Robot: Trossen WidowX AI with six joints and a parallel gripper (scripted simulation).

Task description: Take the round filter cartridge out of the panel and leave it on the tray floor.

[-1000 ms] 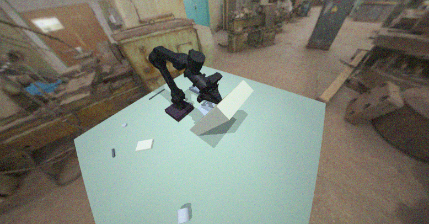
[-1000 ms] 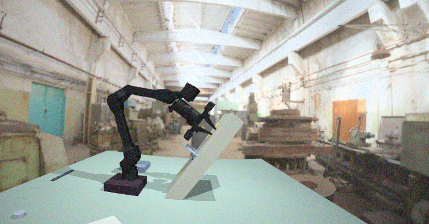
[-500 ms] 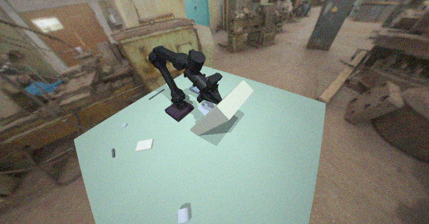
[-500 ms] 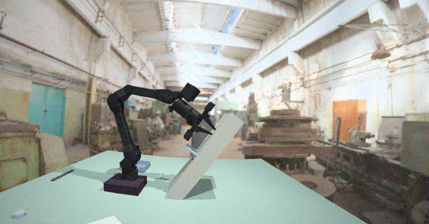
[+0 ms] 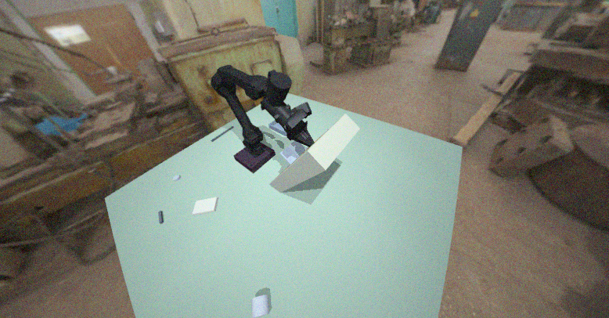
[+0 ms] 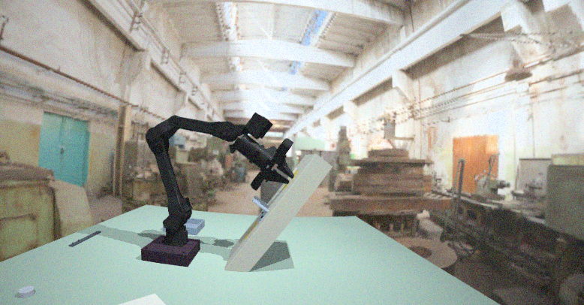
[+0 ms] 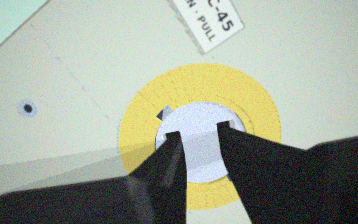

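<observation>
The round pale cartridge [image 7: 201, 114] sits in the sloping service panel [image 5: 336, 139] [image 6: 281, 212] [image 7: 76, 60], inside a yellow ring [image 7: 141, 112]. A notch at the ring's upper left shows a dark part and a pale part; a dark bit shows at the lower right, partly behind a finger. My gripper [image 5: 311, 142] [image 6: 290, 178] [image 7: 199, 137] is at the panel, its two fingertips in the slots of the cartridge face, shut on the part between them. A blue-grey box [image 5: 276, 127] [image 6: 195, 225], possibly the tray, lies behind the arm's base; its inside cannot be made out.
A pale blue part [image 5: 290, 153] [image 6: 260, 203] stands out from the panel below my gripper. A label [image 7: 211, 25] and a screw [image 7: 28, 108] are on the panel face. A dark bar [image 5: 222, 133] [image 6: 85, 238], a white plate [image 5: 205, 205] and small pieces lie on the table.
</observation>
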